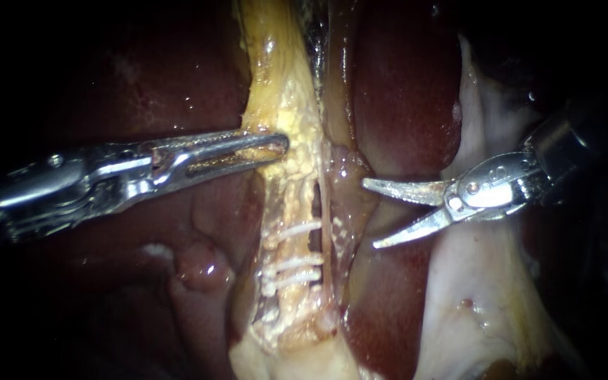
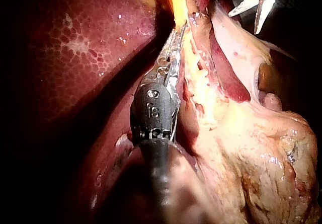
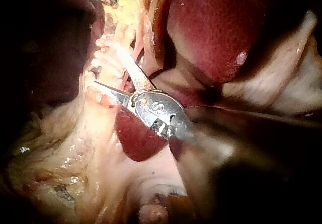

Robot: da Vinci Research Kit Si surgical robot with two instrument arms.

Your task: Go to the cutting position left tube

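Observation:
The left tube [image 1: 291, 211] is a yellowish strand down the middle, crossed by three white clips [image 1: 291, 264]. A narrow slit parts it from a thinner strand, the right tube [image 1: 327, 232]. My left instrument [image 1: 279, 143] comes in from the left, its long slotted jaws shut on the yellow tissue [image 1: 276, 84] above the clips. It shows along that tissue in the left wrist view [image 2: 177, 32]. My right instrument [image 1: 369, 214] has curved blades that stand open, to the right of both tubes and apart from them. In the right wrist view [image 3: 108, 68] the blades point toward the clips [image 3: 105, 45].
Dark red liver [image 1: 402, 91] lies on both sides of the tubes. A pale, glistening sheet of tissue [image 1: 473, 281] lies under and behind my right instrument. A small reddish lump [image 1: 202, 264] sits left of the clipped stretch.

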